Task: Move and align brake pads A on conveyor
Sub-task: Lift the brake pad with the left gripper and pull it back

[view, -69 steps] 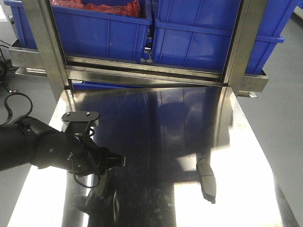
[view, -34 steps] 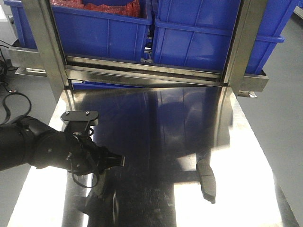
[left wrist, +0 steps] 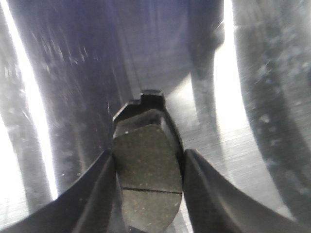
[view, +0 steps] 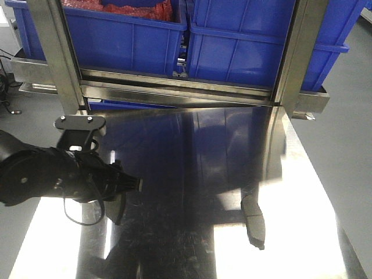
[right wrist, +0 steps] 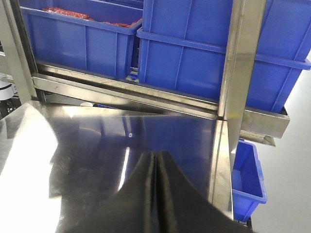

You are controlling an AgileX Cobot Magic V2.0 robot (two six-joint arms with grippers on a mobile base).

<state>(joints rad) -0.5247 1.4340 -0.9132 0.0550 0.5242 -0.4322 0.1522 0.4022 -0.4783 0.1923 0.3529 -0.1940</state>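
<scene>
The left gripper (left wrist: pixel 147 156) is clamped on a brake pad (left wrist: pixel 146 179) — fingers against its long edges — over the steel table (view: pixel 192 151), clear of it. The right gripper (right wrist: pixel 155 155) has its fingers pressed together.

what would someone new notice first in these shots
Probably the left gripper, clamped on a dark brake pad over the left side of the shiny steel table. Next comes a second pad lying alone on the table's right part. The big blue bins sit on the rack behind.
</scene>
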